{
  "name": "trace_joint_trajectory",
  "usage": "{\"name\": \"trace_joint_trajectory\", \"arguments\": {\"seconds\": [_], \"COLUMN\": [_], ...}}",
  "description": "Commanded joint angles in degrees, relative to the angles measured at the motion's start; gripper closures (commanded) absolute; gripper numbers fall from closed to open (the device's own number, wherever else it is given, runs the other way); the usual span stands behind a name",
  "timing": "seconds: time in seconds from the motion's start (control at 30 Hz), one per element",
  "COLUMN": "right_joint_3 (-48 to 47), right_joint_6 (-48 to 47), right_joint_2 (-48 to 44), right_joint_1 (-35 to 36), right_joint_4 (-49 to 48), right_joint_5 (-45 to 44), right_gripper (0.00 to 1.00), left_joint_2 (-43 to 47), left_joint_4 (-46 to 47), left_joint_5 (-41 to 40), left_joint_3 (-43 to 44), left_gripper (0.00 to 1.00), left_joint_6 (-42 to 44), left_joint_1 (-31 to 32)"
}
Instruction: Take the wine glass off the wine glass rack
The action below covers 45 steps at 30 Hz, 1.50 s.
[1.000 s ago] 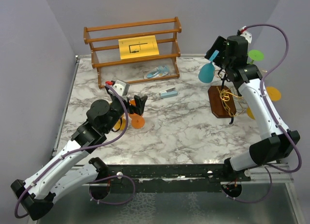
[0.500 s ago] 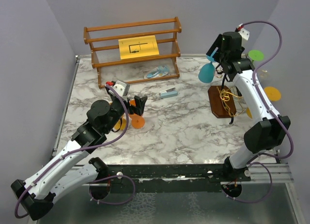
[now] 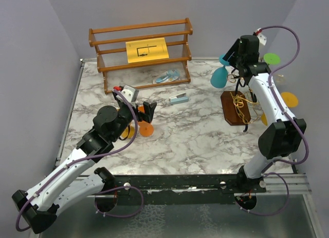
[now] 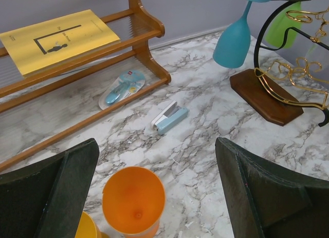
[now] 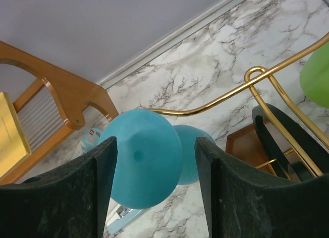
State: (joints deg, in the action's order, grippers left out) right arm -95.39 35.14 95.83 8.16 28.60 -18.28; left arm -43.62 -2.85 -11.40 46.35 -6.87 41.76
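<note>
Straddling upturned foot of teal wine glass (image 3: 219,77), your right tool (image 5: 154,163) has one finger each side of disc; can't tell whether pads bite or merely flank it. Glass hangs bowl-down from gold wire arm of wine glass rack (image 3: 237,110), far right of tabletop (image 3: 195,140). Your left tool (image 4: 157,156) gapes wide, grasping nothing, above orange glass (image 4: 133,199).

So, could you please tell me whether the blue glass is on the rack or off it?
On: the glass hangs bowl-down from the rack.
</note>
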Motion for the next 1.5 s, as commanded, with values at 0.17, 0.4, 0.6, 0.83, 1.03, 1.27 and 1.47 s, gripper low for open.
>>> {"name": "trace_joint_trajectory", "arguments": {"seconds": [0.17, 0.4, 0.6, 0.83, 1.03, 1.27, 1.47], "right_joint_3": [6.17, 8.18, 8.17, 8.18, 7.67, 7.08, 6.89], "right_joint_6": [3.53, 5.99, 6.36, 7.36, 8.22, 8.95, 10.56], "right_joint_2": [-1.64, -2.39, -2.82, -3.35, -3.67, -4.38, -4.78], "right_joint_1": [-2.49, -3.93, -4.21, -4.3, -4.38, -4.38, -4.38], "right_joint_4": [-4.8, -6.86, -6.73, -6.01, -5.76, -5.11, -5.0], "right_joint_5": [6.91, 10.17, 10.29, 9.85, 9.91, 9.54, 9.94], "right_gripper": [0.47, 0.54, 0.58, 0.74, 0.77, 0.84, 0.88], "left_joint_2": [-0.85, -1.04, -1.21, -1.31, -1.54, -1.65, -1.89], "left_joint_4": [1.53, 1.44, 1.32, 1.36, 1.3, 1.29, 1.31], "left_joint_5": [1.63, 1.65, 1.72, 1.75, 1.87, 2.01, 2.21], "left_joint_3": [-0.25, -0.29, -0.3, -0.38, -0.37, -0.33, -0.37], "left_gripper": [0.02, 0.02, 0.02, 0.02, 0.02, 0.02, 0.02], "left_joint_6": [0.57, 0.55, 0.53, 0.59, 0.55, 0.59, 0.51], "left_joint_1": [0.31, 0.25, 0.25, 0.21, 0.25, 0.21, 0.25]}}
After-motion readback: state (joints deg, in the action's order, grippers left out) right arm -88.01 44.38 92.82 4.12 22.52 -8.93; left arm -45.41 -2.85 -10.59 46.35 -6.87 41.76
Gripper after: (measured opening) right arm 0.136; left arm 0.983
